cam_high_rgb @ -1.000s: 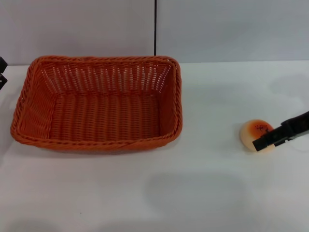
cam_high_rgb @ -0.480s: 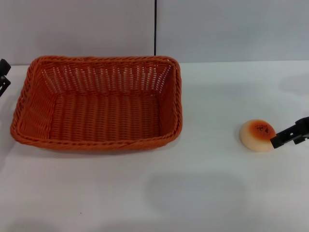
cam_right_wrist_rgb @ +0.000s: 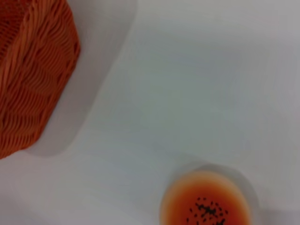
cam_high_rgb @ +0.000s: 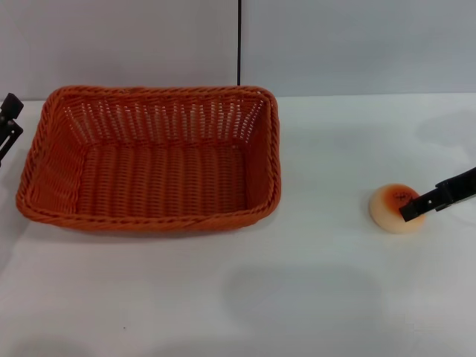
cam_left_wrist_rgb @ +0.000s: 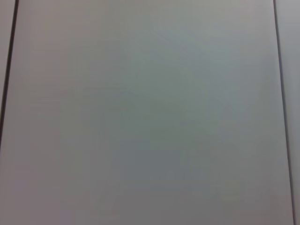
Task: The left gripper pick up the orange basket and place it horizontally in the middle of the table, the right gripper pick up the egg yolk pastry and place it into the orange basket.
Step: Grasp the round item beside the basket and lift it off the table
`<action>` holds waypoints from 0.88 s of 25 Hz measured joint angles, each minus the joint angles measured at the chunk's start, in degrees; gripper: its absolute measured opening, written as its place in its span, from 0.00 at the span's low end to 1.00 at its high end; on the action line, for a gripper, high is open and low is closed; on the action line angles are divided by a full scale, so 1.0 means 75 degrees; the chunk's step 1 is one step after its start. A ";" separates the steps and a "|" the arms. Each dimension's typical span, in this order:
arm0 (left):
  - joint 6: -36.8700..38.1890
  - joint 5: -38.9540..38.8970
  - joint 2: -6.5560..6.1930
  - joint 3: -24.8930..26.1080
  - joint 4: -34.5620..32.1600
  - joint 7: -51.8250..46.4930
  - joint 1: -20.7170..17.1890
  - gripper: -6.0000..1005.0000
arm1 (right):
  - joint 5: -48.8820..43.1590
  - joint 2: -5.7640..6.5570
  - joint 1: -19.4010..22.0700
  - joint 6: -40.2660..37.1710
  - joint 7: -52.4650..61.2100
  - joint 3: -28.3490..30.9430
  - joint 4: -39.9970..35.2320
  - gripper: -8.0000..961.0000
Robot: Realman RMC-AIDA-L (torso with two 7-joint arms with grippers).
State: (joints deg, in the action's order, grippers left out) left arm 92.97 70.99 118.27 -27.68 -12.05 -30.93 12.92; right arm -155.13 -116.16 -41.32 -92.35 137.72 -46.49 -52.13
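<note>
The orange basket [cam_high_rgb: 152,160] stands upright on the white table [cam_high_rgb: 312,297], left of the middle, with nothing in it. The egg yolk pastry [cam_high_rgb: 393,208] rests on the table far to the right of the basket. My right gripper [cam_high_rgb: 413,207] reaches in from the right edge, its dark tip lying over the pastry's right side. The right wrist view looks down on the pastry [cam_right_wrist_rgb: 206,202] with a corner of the basket [cam_right_wrist_rgb: 33,70] farther off. Only a small black part of my left gripper [cam_high_rgb: 9,123] shows at the far left edge, just outside the basket's left rim.
A grey wall with a dark vertical seam [cam_high_rgb: 239,41] rises behind the table. The left wrist view holds only a plain grey panel [cam_left_wrist_rgb: 150,112]. Bare tabletop lies between the basket and the pastry and along the front.
My right gripper drew back to the right off the pastry, then came back onto its right edge. The left gripper edged slightly further into view. Basket and pastry have not moved.
</note>
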 joint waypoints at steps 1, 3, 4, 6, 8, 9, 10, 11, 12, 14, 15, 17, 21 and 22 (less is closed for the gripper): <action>0.0000 -0.0009 -0.0001 0.0001 0.0006 0.0000 0.0002 0.80 | 0.0005 -0.0024 -0.0003 0.0066 -0.0039 0.0000 0.0004 0.81; 0.0000 -0.0017 0.0001 0.0009 0.0018 0.0000 0.0012 0.80 | 0.0035 -0.0037 -0.0003 0.0111 -0.0068 0.0006 -0.0004 0.81; 0.0000 -0.0024 0.0010 0.0020 0.0032 0.0000 0.0024 0.80 | 0.0071 -0.0050 -0.0005 0.0149 -0.0093 0.0007 -0.0010 0.81; 0.0002 -0.0033 0.0026 0.0027 0.0095 0.0004 0.0102 0.80 | 0.0183 -0.0075 -0.0007 0.0259 -0.0197 0.0007 0.0017 0.81; 0.0000 -0.0033 0.0029 0.0021 0.0109 0.0012 0.0137 0.80 | 0.0211 -0.0083 -0.0009 0.0297 -0.0249 0.0001 0.0030 0.81; -0.0007 -0.0031 0.0029 0.0014 0.0126 0.0040 0.0177 0.80 | 0.0227 -0.0095 -0.0012 0.0325 -0.0294 -0.0001 0.0037 0.81; -0.0009 -0.0029 0.0029 0.0013 0.0145 0.0077 0.0197 0.80 | 0.0252 -0.0117 -0.0016 0.0362 -0.0347 -0.0005 0.0037 0.77; 0.0017 -0.0031 0.0035 0.0032 0.0276 0.0254 0.0244 0.80 | 0.0299 -0.0148 -0.0017 0.0445 -0.0439 -0.0005 0.0034 0.73; 0.0017 -0.0031 0.0035 0.0032 0.0276 0.0254 0.0244 0.80 | 0.0299 -0.0148 -0.0017 0.0445 -0.0439 -0.0005 0.0034 0.69; 0.0075 -0.0042 0.0037 0.0081 0.0506 0.0493 0.0348 0.80 | 0.0374 -0.0171 -0.0007 0.0693 -0.0544 -0.0004 0.0124 0.61; 0.0075 -0.0042 0.0037 0.0081 0.0506 0.0493 0.0348 0.80 | 0.0374 -0.0171 -0.0007 0.0693 -0.0544 -0.0004 0.0124 0.57; 0.0090 -0.0044 0.0036 0.0084 0.0563 0.0547 0.0374 0.80 | 0.0488 -0.0194 0.0053 0.0905 -0.0612 0.0012 0.0187 0.49; 0.0093 -0.0046 0.0038 0.0116 0.0781 0.0719 0.0458 0.80 | 0.1226 -0.0210 0.0349 0.1106 -0.0768 0.0071 0.0116 0.32; 0.0093 -0.0046 0.0038 0.0116 0.0781 0.0719 0.0458 0.80 | 0.1226 -0.0210 0.0349 0.1106 -0.0768 0.0071 0.0116 0.28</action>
State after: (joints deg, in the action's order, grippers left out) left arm 93.67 70.65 118.56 -26.81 -6.19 -25.54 16.36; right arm -145.94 -117.73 -38.71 -84.06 131.96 -45.96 -51.25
